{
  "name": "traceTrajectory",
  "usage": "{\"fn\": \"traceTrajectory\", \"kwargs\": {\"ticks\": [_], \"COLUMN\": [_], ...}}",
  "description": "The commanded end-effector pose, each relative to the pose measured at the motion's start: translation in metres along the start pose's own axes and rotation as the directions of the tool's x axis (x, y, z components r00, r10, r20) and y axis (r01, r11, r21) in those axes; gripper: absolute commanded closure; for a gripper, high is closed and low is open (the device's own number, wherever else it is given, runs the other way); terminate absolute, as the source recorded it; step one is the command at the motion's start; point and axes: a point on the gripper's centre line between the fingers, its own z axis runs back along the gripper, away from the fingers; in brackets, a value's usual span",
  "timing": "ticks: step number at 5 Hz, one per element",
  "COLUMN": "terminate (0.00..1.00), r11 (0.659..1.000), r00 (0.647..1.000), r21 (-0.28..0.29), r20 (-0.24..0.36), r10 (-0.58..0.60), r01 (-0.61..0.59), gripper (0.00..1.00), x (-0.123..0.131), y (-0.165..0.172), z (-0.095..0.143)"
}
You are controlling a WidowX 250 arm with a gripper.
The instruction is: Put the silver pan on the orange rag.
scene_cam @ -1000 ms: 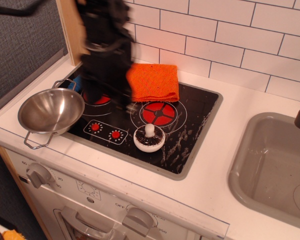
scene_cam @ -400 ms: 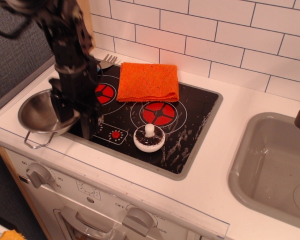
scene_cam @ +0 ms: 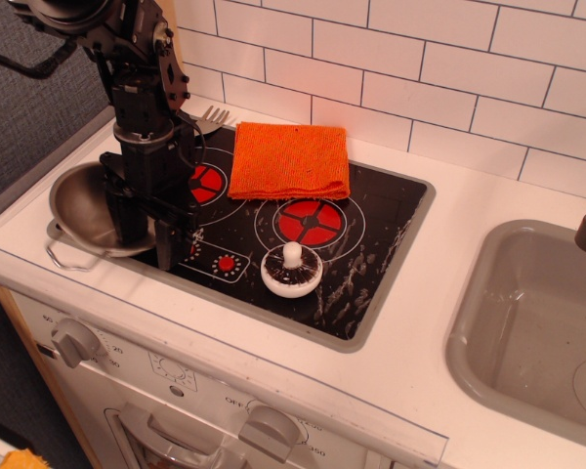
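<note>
Reaching straight down, hand [scene_cam: 148, 230] straddling silver pan [scene_cam: 83, 203] rim, fingers parted

1. The gripper [scene_cam: 148, 234] has moved from above the rear of the stove down to the left front, and its fingers now stand at the pan's right rim.
2. The pan [scene_cam: 83, 200] has shifted a little and now is tipped more, just left of the gripper.
</note>
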Motion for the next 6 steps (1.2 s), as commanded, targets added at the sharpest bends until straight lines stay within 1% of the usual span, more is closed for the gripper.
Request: {"fn": "traceTrajectory", "kwargs": {"ticks": [1, 2, 3, 4, 5, 6], "terminate": [0.00, 0.00, 0.00, 0.00, 0.00, 0.00], "r11": [0.999, 0.996, 0.991, 0.989, 0.988, 0.990], "r00": [0.998, 0.993, 0.986, 0.975, 0.980, 0.989], "r21": [0.034, 0.084, 0.131, 0.140, 0.146, 0.137], "r20": [0.062, 0.117, 0.158, 0.206, 0.182, 0.140], "r10": [-0.012, -0.023, -0.051, -0.083, -0.086, -0.040], "r01": [0.010, 0.013, 0.030, 0.055, 0.060, 0.021], "gripper": [1.00, 1.00, 1.00, 1.00, 1.00, 0.00], "x": [-0.004, -0.003, 0.012, 0.046, 0.065, 0.033], "y": [-0.010, -0.022, -0.036, -0.047, -0.048, -0.039], "z": [0.024, 0.062, 0.098, 0.121, 0.114, 0.097]}}
